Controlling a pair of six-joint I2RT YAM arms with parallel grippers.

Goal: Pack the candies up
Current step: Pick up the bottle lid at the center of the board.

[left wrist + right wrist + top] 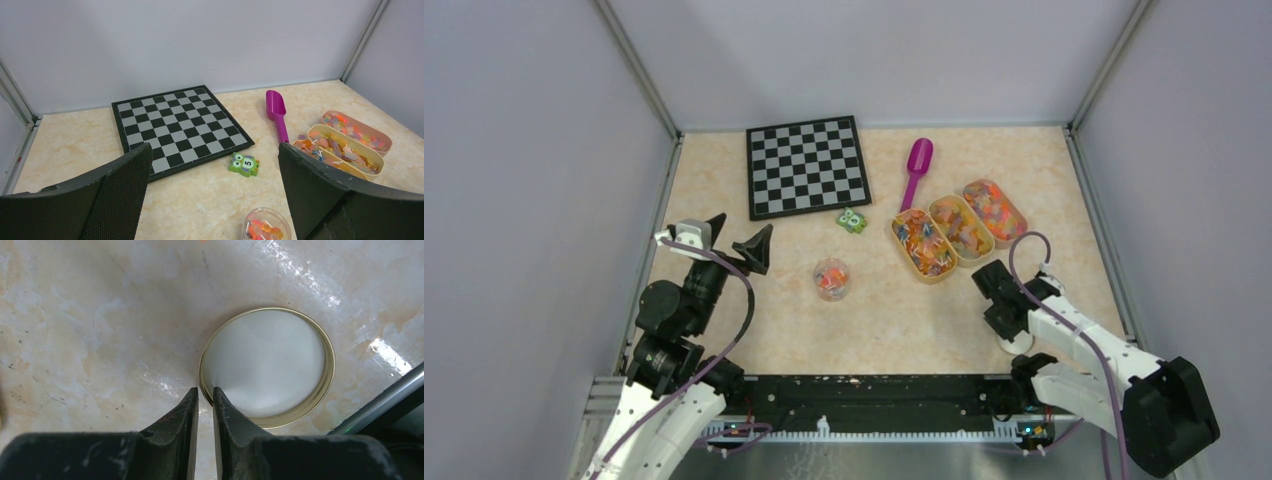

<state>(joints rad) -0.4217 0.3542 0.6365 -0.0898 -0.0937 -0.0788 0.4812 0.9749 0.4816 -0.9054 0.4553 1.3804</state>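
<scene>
The candies fill three tan oval trays (961,228) at the right and show again in the left wrist view (345,147). A few more candies lie in a small clear jar (831,278) at mid-table, also low in the left wrist view (265,227). My left gripper (739,232) hovers wide open at the left, holding nothing (214,147). My right gripper (1009,333) points down at a round gold-rimmed lid (270,365) lying flat near the front right. Its jaws (205,390) are nearly together, still open around the lid's left rim, one finger outside and one inside.
A magenta scoop (916,165) lies behind the trays. A black and grey chessboard (806,165) sits at the back left, with a small green block with eyes (853,221) by its near corner. Walls enclose the table on three sides.
</scene>
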